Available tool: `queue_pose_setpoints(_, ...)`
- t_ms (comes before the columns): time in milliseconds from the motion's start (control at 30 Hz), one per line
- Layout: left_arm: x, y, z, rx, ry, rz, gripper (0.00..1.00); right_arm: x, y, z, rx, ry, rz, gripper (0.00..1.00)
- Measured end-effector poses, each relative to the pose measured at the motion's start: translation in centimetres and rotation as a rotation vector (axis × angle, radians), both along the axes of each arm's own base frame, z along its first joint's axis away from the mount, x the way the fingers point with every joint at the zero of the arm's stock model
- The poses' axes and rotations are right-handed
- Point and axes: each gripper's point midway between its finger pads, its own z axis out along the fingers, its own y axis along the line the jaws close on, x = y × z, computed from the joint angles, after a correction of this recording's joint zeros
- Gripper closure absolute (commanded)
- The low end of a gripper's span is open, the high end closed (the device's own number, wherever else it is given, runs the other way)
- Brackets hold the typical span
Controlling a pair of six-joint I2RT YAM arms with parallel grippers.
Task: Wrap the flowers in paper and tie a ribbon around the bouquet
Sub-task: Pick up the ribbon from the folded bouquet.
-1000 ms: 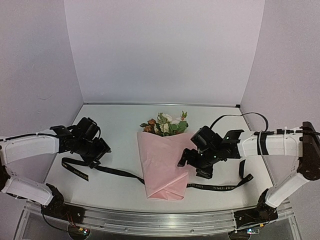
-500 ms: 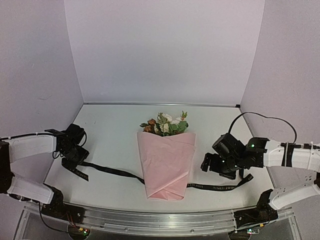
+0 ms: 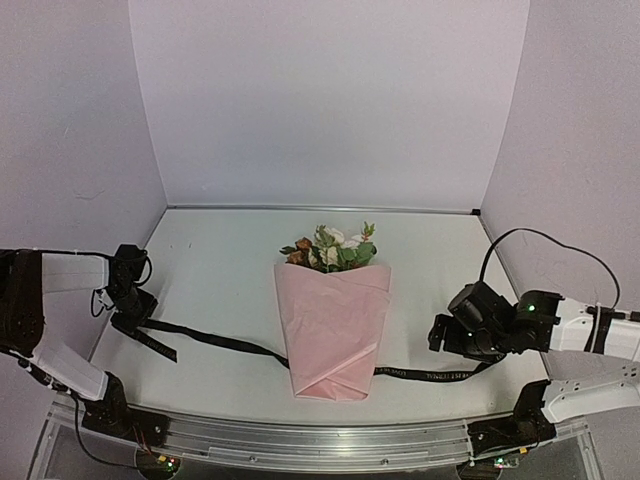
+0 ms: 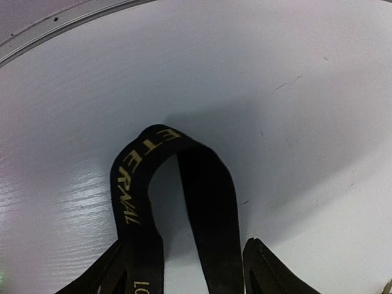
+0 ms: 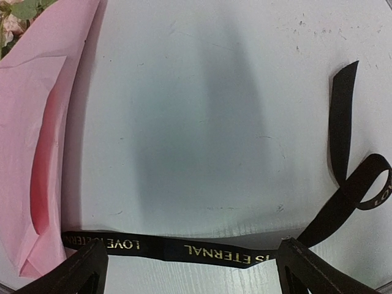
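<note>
Here white table [image 3: 230, 260], lilac walls [image 3: 330, 100]; left end effector [image 4: 187, 272], right end effector [image 5: 193, 269] both spread

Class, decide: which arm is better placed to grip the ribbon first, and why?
Probably left: the ribbon loops up between the fingers of the left tool, while the right tool gapes wide over ribbon lying flat.
</note>
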Motion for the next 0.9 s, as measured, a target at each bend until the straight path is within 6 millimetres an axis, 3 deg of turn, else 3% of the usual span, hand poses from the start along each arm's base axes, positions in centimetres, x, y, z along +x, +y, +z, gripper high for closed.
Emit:
queue_pose_setpoints(233,2.2,-0.6,1.4,-0.042,-0.053,0.016,0.41,-0.1,-1.2,0.6,-0.030,-0.038,0.003,0.02)
queue_pose_setpoints(433,2.6,-0.6,2.5,-0.055,-0.085,0.045,0.45,-0.1,-1.8,0.9,-0.044,-0.054,-0.003,0.02)
queue_pose_setpoints(900,2.0,1.8,-0.2,-0.008,0.016,0.116,0.53,-0.8,-2.7,0.5,-0.068,-0.021,-0.023,0.02)
